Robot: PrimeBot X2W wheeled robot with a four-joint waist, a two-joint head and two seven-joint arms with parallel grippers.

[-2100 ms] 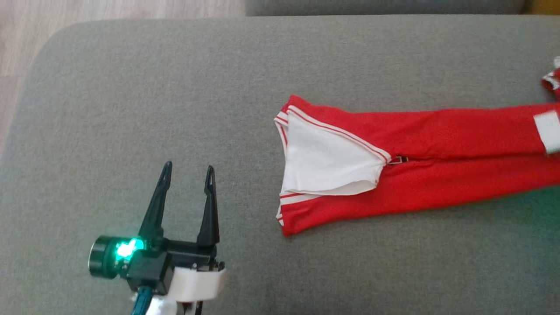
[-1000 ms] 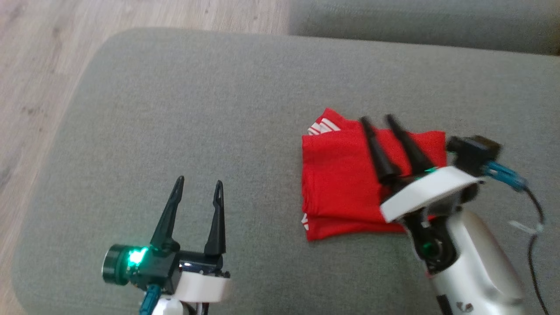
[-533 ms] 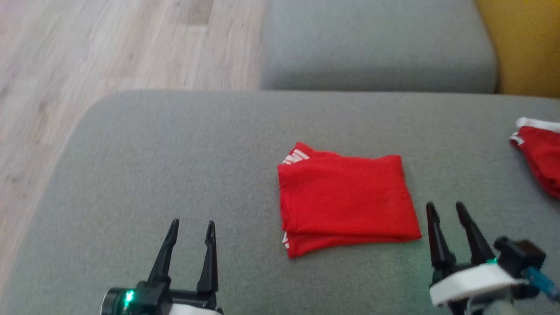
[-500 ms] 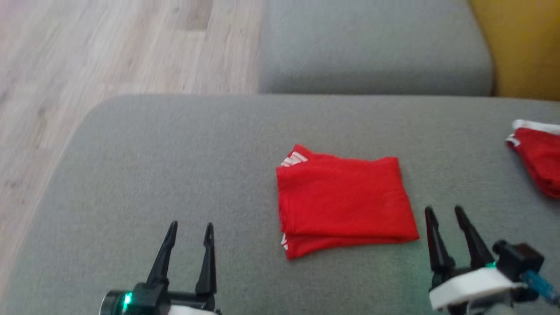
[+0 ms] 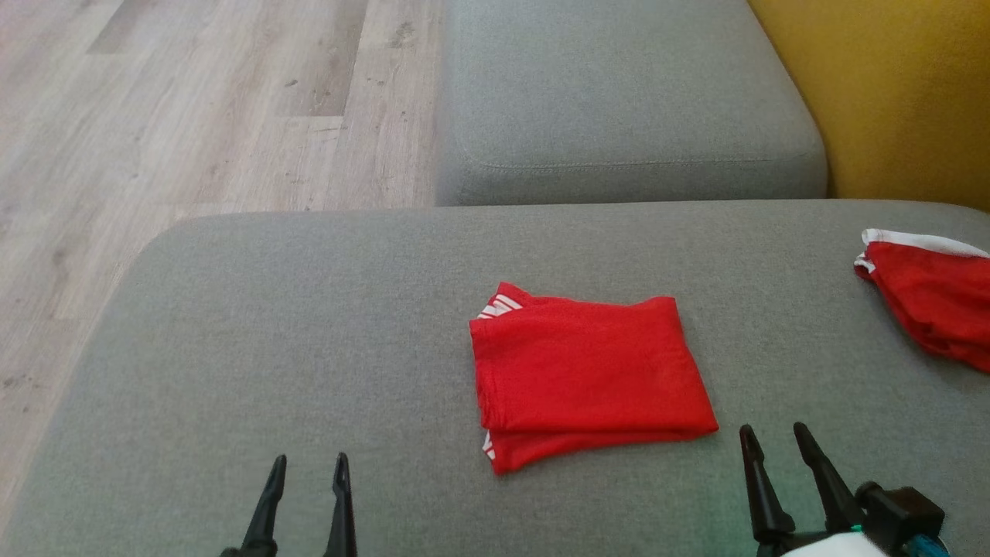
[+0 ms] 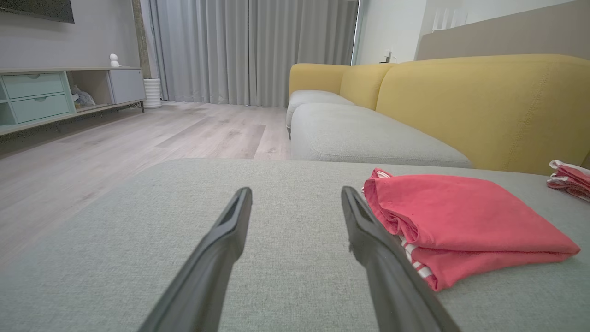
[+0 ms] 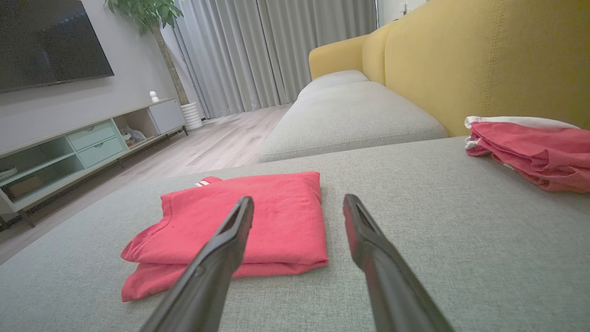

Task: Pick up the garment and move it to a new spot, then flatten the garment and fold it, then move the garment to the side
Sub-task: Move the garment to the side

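gaping wide, left tool (image 5: 309, 458), right tool (image 5: 772, 427), both empty, clear of folded garment (image 5: 588, 371)

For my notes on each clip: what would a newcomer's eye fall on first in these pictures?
The folded red garment stands out first, lying in the middle of the grey cushion. A second red garment with white trim sits at the cushion's right edge, near the yellow sofa back. The left gripper and right gripper show at the near edge, both open and empty.

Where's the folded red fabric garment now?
Head view: the folded red fabric garment lies flat mid-cushion on the grey sofa seat, ahead of and between the left hand and right hand, touching neither.
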